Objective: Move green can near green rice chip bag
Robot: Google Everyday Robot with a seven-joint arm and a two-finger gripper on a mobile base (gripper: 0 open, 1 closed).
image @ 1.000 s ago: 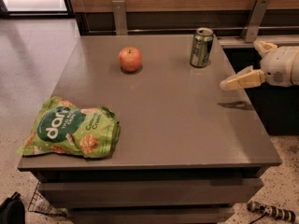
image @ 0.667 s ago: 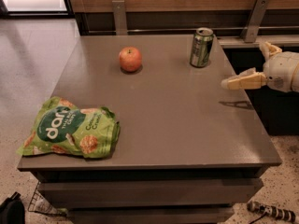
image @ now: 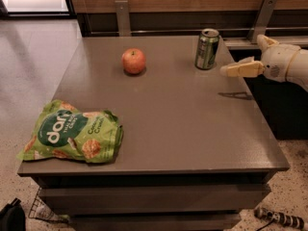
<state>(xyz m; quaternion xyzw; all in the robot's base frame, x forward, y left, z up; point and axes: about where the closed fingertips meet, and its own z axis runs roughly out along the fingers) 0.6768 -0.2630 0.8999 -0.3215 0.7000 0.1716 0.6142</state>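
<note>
The green can (image: pixel 207 49) stands upright at the far right of the grey table (image: pixel 183 124). The green rice chip bag (image: pixel 72 133) lies flat at the table's near left corner, far from the can. My gripper (image: pixel 242 54) hovers above the table's right edge, just right of the can and not touching it. Its fingers (image: pixel 240 69) are spread open and hold nothing.
A red-orange apple (image: pixel 134 61) sits at the far middle of the table, left of the can. A wood-panelled wall with metal brackets (image: pixel 122 16) runs behind the table. A dark object (image: pixel 10 217) and a cable (image: pixel 276 217) lie on the floor.
The gripper has moved a little left, closer to the green can. The can, apple and bag have not moved.
</note>
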